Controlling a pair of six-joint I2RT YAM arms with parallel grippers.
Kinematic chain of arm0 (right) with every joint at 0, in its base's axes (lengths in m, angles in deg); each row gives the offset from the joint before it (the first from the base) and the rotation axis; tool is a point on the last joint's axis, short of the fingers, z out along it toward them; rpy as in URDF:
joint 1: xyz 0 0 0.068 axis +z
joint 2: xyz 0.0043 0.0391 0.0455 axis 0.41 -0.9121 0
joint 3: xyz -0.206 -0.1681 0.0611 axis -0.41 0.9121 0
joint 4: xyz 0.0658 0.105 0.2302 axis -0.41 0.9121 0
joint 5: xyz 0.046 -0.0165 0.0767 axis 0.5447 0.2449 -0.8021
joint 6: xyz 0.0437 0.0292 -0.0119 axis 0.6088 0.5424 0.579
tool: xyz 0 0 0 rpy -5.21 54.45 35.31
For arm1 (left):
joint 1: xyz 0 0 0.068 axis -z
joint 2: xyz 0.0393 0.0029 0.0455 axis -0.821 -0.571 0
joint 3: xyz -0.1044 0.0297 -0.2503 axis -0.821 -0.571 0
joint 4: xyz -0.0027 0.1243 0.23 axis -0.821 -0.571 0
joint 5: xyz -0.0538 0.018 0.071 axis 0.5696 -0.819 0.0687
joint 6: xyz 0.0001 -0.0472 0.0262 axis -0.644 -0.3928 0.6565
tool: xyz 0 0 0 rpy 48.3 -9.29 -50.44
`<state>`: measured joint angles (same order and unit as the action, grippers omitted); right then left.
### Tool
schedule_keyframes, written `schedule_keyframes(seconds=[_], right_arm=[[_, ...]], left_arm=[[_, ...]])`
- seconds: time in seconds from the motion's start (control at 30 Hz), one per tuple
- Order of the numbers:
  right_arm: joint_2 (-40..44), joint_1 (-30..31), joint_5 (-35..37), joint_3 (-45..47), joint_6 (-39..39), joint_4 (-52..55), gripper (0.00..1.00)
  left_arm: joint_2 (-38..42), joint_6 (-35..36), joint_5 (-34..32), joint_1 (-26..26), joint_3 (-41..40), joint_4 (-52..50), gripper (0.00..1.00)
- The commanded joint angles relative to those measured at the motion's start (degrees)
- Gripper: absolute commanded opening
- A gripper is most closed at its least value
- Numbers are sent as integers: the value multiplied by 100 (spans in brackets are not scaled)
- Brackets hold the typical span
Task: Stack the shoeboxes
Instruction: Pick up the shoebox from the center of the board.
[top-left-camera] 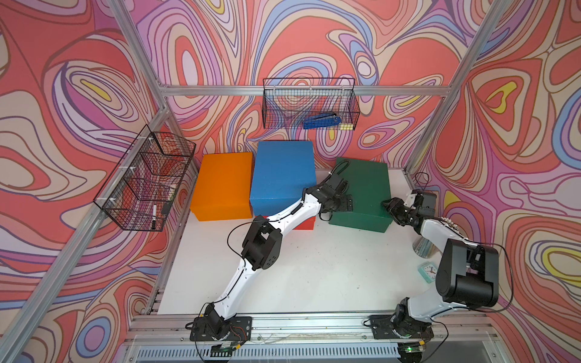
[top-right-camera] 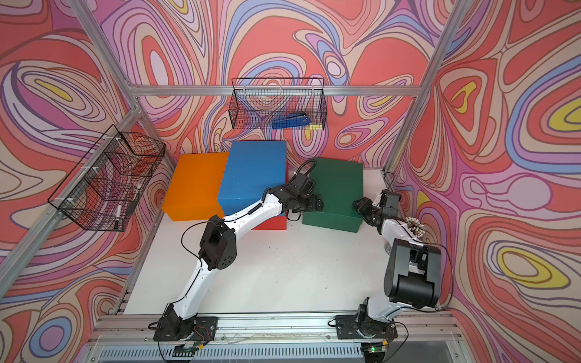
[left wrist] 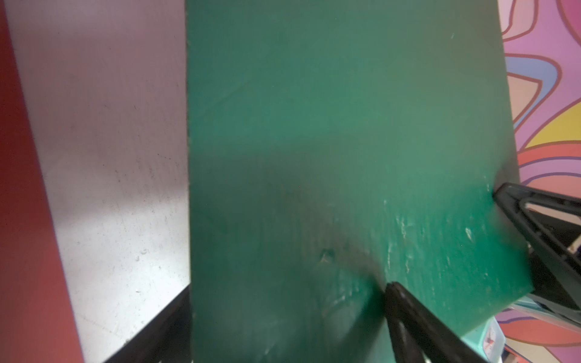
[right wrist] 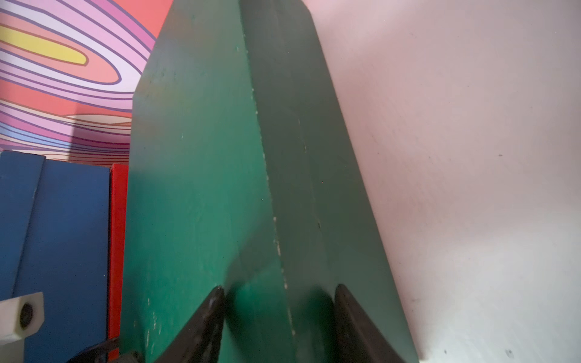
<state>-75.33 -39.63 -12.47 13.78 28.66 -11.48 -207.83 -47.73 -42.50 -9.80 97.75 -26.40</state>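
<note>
Two of four shoeboxes look stacked: blue shoebox (top-left-camera: 283, 176) sits on red shoebox (top-left-camera: 306, 223) at the back, mid-table, with orange shoebox (top-left-camera: 223, 185) just left of them on the table (top-left-camera: 314, 267).

Step in hand, I'd say: getting hold of the green shoebox (top-left-camera: 361, 188). It lies flat, lid up, right of the stack, with a gap between.

Left gripper (top-left-camera: 344, 202) is at its near-left corner, jaws spread wide, one fingertip (left wrist: 405, 314) on the lid and the other down beside the wall. It doesn't look clamped.

Right gripper (top-left-camera: 390, 209) is at the near-right corner, fingers (right wrist: 204, 320) astride the lid's edge. Can't tell if they bite.

Long axis runs front to back, short end toward the arms, looks a touch skewed against the stack.

Next move likely needs both sides pinched, an even lift clear of the blue lid, then a shift left, squaring that axis to the blue one.
</note>
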Motion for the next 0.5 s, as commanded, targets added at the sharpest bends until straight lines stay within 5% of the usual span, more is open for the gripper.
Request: schedule_keyframes(seconds=[0.0, 0.47], right_arm=[[566, 246, -1208, -32, 143, 305, 55], [1863, 250, -1421, -143, 263, 1180, 53]], left_arm=[[-53, 78, 530, 342, 276, 292, 89], [613, 158, 508, 525, 338, 295, 90]])
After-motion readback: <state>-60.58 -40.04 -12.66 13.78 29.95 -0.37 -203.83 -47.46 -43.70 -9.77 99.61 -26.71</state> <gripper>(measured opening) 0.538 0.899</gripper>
